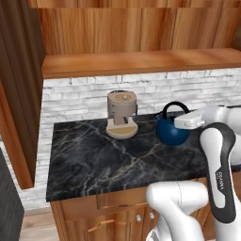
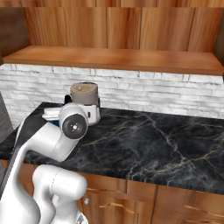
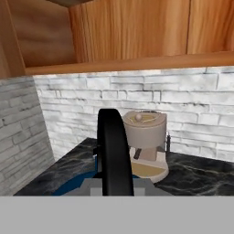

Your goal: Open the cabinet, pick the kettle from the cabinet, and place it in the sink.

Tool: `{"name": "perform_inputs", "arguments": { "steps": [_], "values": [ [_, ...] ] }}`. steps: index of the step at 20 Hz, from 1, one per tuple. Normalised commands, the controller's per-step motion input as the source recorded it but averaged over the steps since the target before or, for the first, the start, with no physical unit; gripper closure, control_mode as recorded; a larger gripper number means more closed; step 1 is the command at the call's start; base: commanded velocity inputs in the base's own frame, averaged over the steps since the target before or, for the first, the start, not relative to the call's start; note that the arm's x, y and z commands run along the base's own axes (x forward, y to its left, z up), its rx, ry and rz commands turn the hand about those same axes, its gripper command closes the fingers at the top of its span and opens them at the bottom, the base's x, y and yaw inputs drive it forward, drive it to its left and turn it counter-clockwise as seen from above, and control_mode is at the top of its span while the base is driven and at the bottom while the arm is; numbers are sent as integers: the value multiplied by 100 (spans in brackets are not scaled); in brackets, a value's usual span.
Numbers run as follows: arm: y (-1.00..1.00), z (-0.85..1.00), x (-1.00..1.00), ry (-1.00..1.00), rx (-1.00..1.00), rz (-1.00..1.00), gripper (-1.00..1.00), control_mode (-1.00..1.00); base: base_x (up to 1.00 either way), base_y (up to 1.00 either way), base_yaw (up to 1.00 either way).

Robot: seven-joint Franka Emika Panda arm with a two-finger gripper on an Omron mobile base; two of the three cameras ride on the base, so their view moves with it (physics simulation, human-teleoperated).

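Black gold-veined counter (image 1: 103, 160) fills the middle of your left base view, white brick behind it and the cabinet (image 1: 136, 28) across the top. Your kettle (image 1: 172, 129) sits right of centre there, beside the tan coffee machine (image 1: 122, 114) — its black handle (image 3: 113, 151) rises up the middle of the hand view. The gripper (image 1: 181, 121) is clenched on that handle. In your right base view the arm covers the kettle — the coffee machine (image 2: 84, 94) peeks above it.
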Motion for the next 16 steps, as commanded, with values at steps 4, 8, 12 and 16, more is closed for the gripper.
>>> {"name": "perform_inputs", "arguments": {
  "steps": [4, 8, 12, 16],
  "values": [
    [24, -23, 21, 0, -1, -7, 100, -100, 0, 0, 0],
    [13, -18, 16, 0, 0, -3, 100, -100, 0, 0, 0],
    [1, -6, 4, 0, 1, 0, 100, -100, 0, 0, 0],
    [0, 0, 0, 0, 0, 0, 100, -100, 0, 0, 0]
  ]
}}
